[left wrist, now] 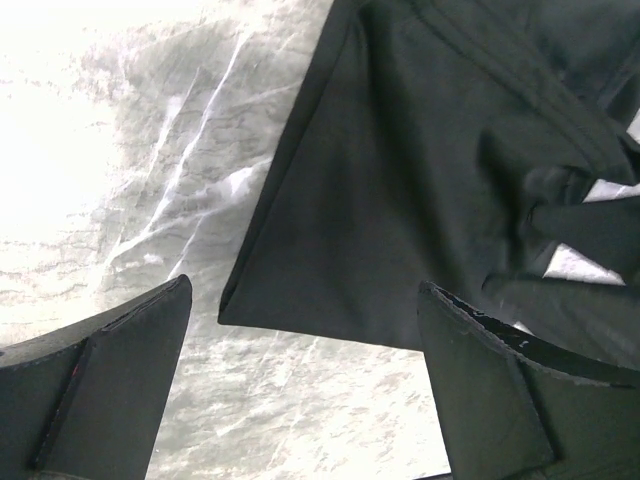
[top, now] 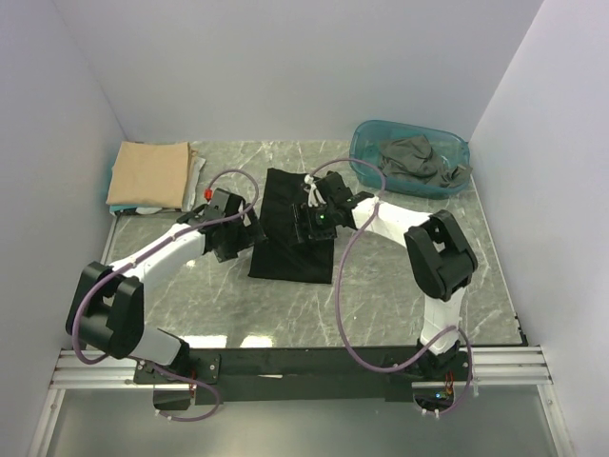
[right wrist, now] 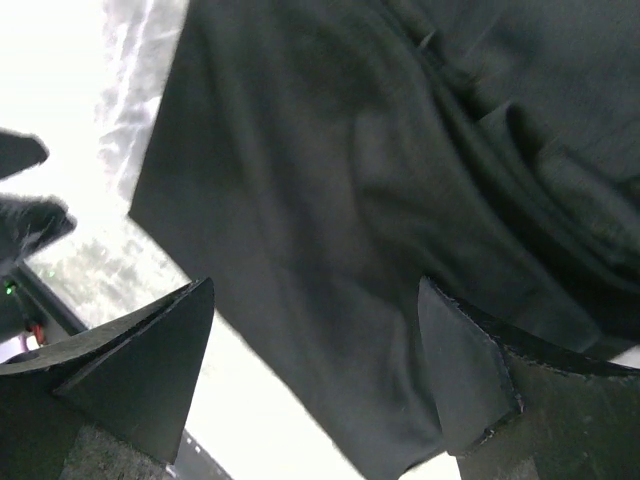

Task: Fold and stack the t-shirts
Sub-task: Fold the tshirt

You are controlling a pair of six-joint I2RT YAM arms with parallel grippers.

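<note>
On our left, the tan t-shirt [top: 149, 173] lies folded at the table's [top: 381, 286] far corner. The left gripper [left wrist: 305, 285] hangs at the black t-shirt's [top: 290, 252] left edge, jaws apart and empty. The right gripper [right wrist: 315, 285], also spread and empty, hangs over it. Far right, the dark grey t-shirt [top: 414, 157] sits crumpled in the teal tub [top: 404, 124].

Black t-shirt [top: 285, 257] folded centrally; tan t-shirt [top: 149, 171] folded; grey t-shirt [top: 414, 160] crumpled
</note>
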